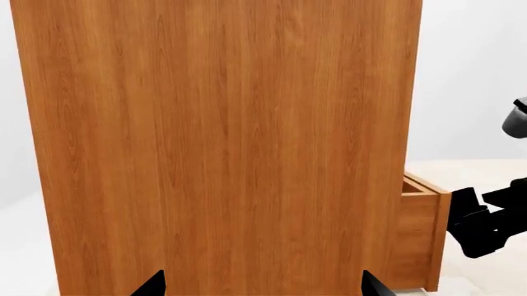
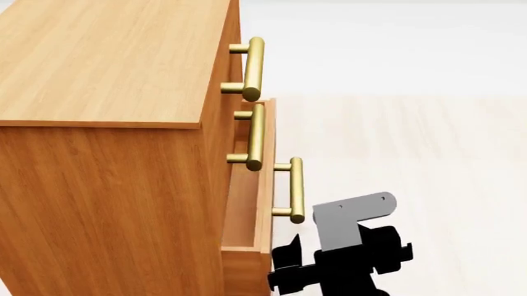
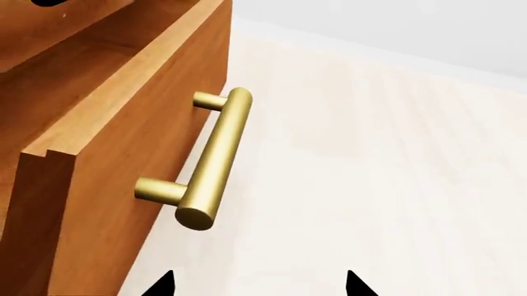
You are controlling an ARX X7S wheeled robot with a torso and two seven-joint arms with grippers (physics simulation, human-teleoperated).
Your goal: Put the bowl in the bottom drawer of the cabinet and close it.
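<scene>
No sight of the small round white-grey bowl with the blue-grey floral pattern in any of the three views. Cannot tell whether lying already inside, since only a strip of the box interior shows and no bowl in that strip.

Orange-brown wooden bottom drawer (image 2: 247,209) standing partly out from the front of the boxy orange-brown wood-grain cabinet (image 2: 107,61), the two drawers above sitting further in. Round brass bar handle (image 3: 210,157) fixed on the drawer front, long axis running along that front, parallel to its upper edge.

Right gripper (image 3: 259,283) just beside this handle, on the outer side of the drawer front, over the pale floor (image 3: 395,154). Fingertips spread apart, nothing between them. Handle a little to one side of the gap, not inside it.

Left gripper (image 1: 261,285) facing the flat side panel of the cabinet, also spread and empty, away from the drawer front.

Right arm clearly the nearer. Probably a push against the drawer front, straight toward the cabinet, across the handle's long axis.
</scene>
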